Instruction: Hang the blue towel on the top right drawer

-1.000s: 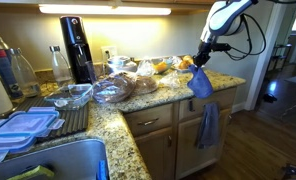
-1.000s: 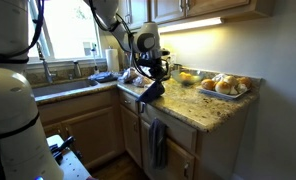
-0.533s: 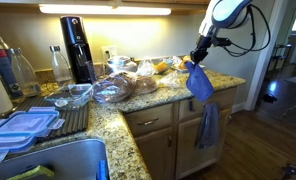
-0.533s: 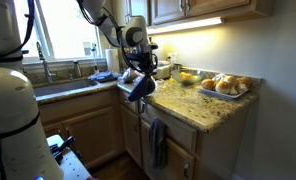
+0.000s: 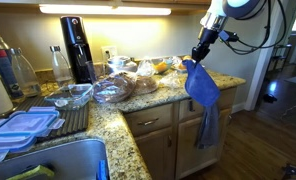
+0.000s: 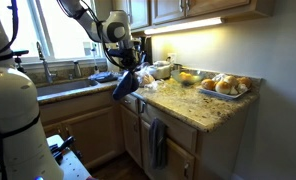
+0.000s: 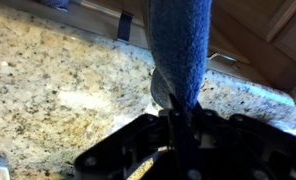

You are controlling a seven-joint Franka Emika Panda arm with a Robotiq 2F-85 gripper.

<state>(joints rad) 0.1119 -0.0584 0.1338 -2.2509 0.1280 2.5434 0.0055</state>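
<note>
Jaws closed tight on the top end of the blue towel (image 5: 201,85). In the wrist view the cloth runs straight into the pinch, and only a narrow bunch of it is held. The rest hangs free in the air, just off the front edge of the worktop (image 7: 58,90) and away from its far end corner. It is above the top right drawer (image 5: 228,97) and not touching it.

Risks as I read them:
- The grip is on a small fold. A quick swing or a snag on the worktop's front edge could pull the cloth out and drop it to the floor.
- The darker towel (image 5: 208,125) already hangs off that drawer. Lowering the blue one onto it could drag it off, or leave the blue one resting on cloth rather than wood, so it slides away on release.
- I cannot tell whether the drawer is open enough to give a lip to drape over. If it is shut, the towel has only the handle to catch on.
- The loose tail sways, and it hides the drawer's edge from me in the first exterior view.
</note>
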